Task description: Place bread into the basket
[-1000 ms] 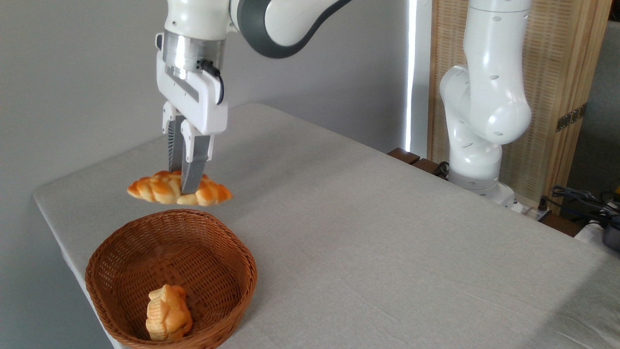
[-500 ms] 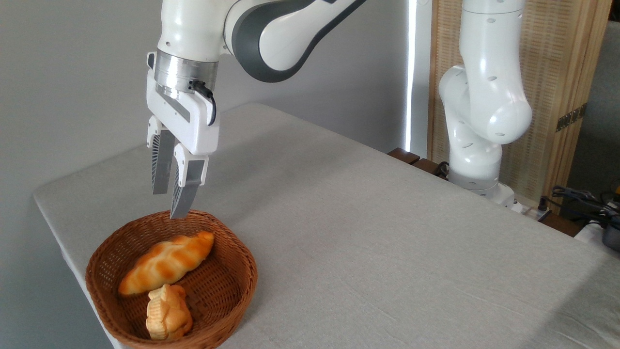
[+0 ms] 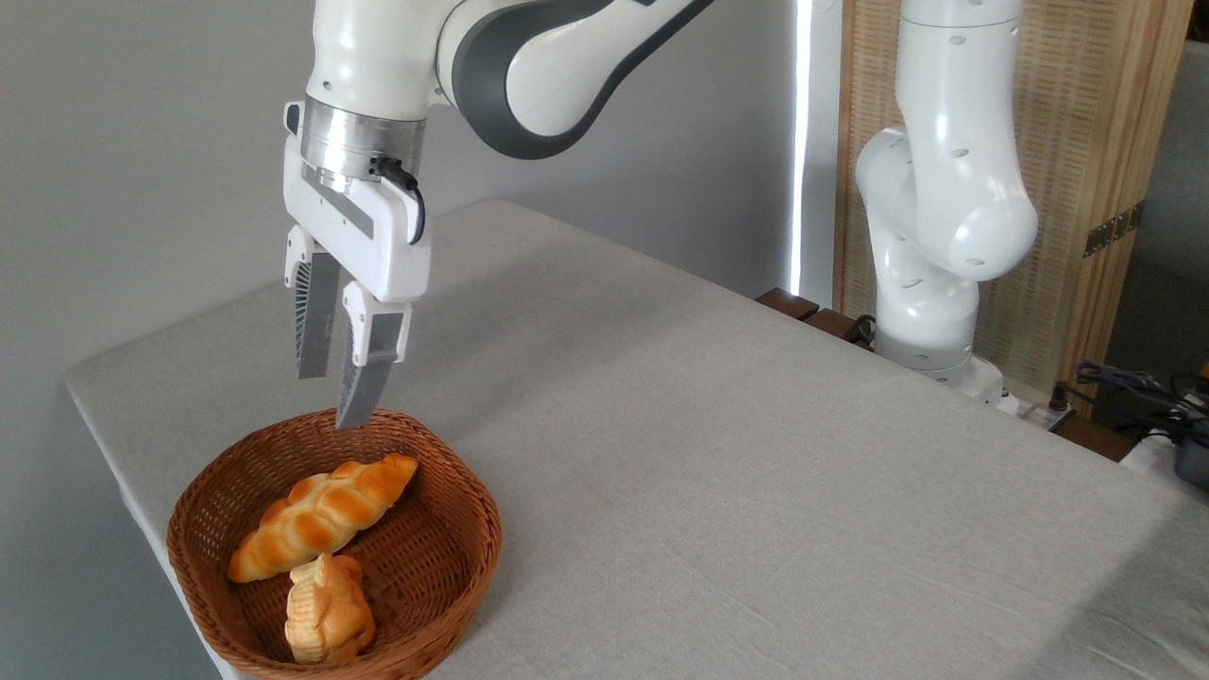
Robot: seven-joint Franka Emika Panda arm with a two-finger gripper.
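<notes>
The long braided bread (image 3: 321, 517) lies slanted inside the brown wicker basket (image 3: 472, 538), its lower end resting beside a smaller pale lumpy bread piece (image 3: 326, 611). My gripper (image 3: 331, 399) hangs open just above the basket's far rim, with nothing between its grey fingers (image 3: 366, 378). It is clear of the bread.
The basket stands near the table's front left corner, close to the table edge (image 3: 132, 501). The robot's white base (image 3: 930, 283) rises at the back right, with cables (image 3: 1133, 387) beside it. Grey cloth covers the table (image 3: 756, 491).
A second ago my gripper was shut on the bread above the basket. It opened, the bread dropped into the basket and settled slightly lower, and the gripper shifted a little left.
</notes>
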